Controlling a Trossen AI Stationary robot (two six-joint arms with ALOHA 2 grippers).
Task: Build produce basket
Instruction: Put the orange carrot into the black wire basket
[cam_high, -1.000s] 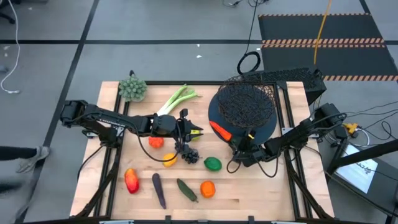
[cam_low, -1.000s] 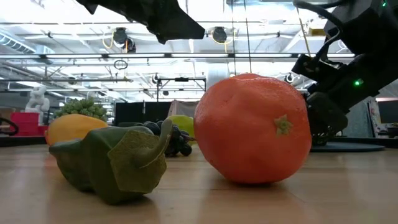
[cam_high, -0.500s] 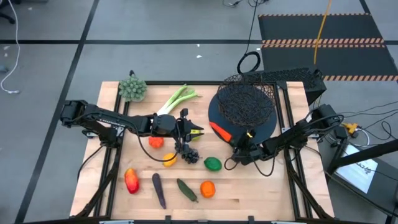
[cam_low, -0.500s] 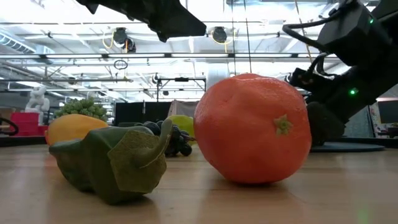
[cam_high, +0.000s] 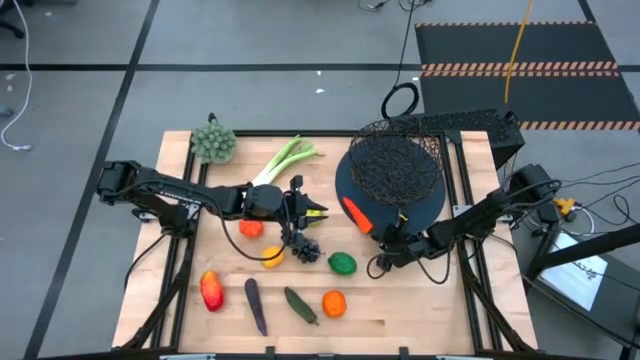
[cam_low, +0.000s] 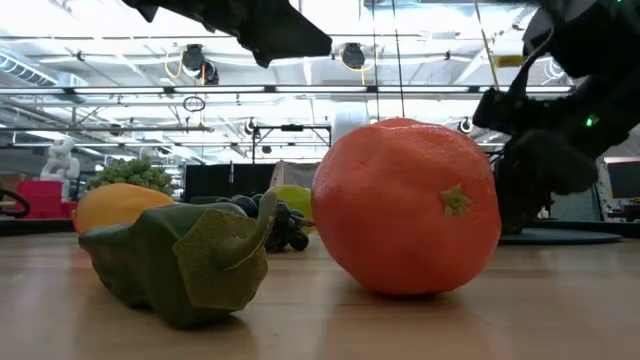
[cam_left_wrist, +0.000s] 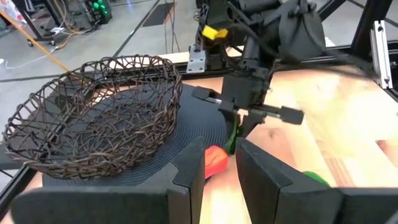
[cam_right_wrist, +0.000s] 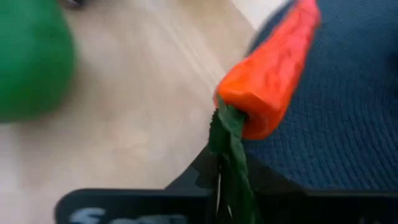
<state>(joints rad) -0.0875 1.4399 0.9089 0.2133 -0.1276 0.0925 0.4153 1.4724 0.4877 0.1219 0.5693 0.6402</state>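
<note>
Right tool (cam_high: 385, 240) now clamped on carrot's (cam_high: 355, 214) green top, previously spread apart, left tool (cam_high: 318, 212) slightly apart, empty, basket (cam_high: 392, 167) holds nothing

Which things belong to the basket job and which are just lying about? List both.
Job: basket, carrot, its green top in the shut right gripper, leek, tomato, lemon, grapes, lime, pepper, eggplant, cucumber, orange; left gripper by the grapes.
Lying about: bushy clump, cable coil on the floor.
</note>
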